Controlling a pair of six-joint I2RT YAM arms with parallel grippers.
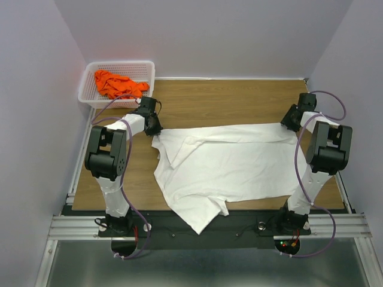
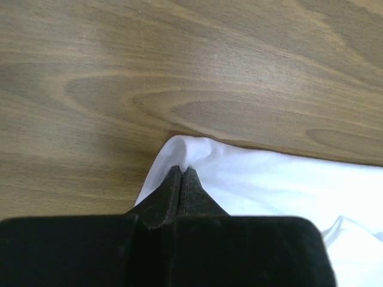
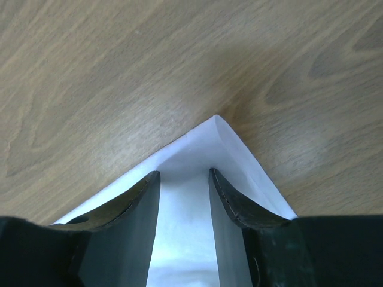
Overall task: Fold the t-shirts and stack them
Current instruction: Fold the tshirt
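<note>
White t-shirt (image 1: 227, 167) spread across wooden table (image 1: 209, 98), one sleeve draped over near edge; orange t-shirt (image 1: 116, 84) waits crumpled in basket (image 1: 85, 95) at far left corner. At shirt's two far corners: left gripper (image 1: 153, 127) and right gripper (image 1: 291, 118), likely placed to lift far edge evenly for first fold. Left wrist view: fingers (image 2: 164, 200) pressed together, pinching raised fold of white cloth. Right wrist view: fingers (image 3: 143, 197) apart, straddling pointed corner lying flat on wood, nothing clamped yet. Folding barely begun.
</note>
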